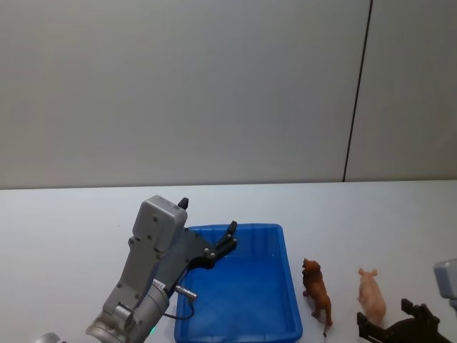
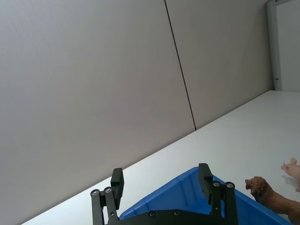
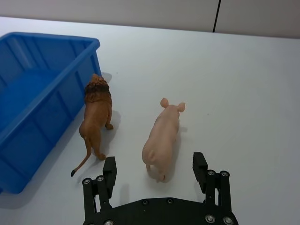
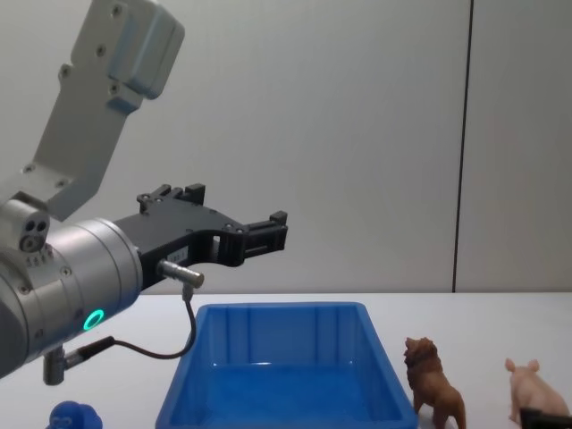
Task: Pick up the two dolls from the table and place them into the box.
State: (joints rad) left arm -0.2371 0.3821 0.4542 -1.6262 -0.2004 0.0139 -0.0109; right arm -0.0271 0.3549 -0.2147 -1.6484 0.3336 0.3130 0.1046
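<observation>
The brown maned lion [image 1: 316, 291] [image 3: 96, 117] stands on the white table [image 1: 71, 229] just right of the blue box [image 1: 243, 286] [image 3: 33, 108]. To the lion's right stands the pale pink pig [image 1: 371, 296] [image 3: 164, 133]. My right gripper [image 3: 155, 165] [image 1: 389, 320] is open and low at the pig's rear, a finger on each side of its hind end without touching. Above the box's left rim hovers my left gripper [image 2: 161, 180] [image 1: 208, 218], open and holding nothing. The box [image 4: 286, 375] has nothing in it.
A small blue lumpy object [image 4: 76, 417] lies on the table left of the box, under the left arm. A grey wall stands behind the table's far edge. Bare tabletop stretches beyond and to the right of the pig [image 4: 536, 393].
</observation>
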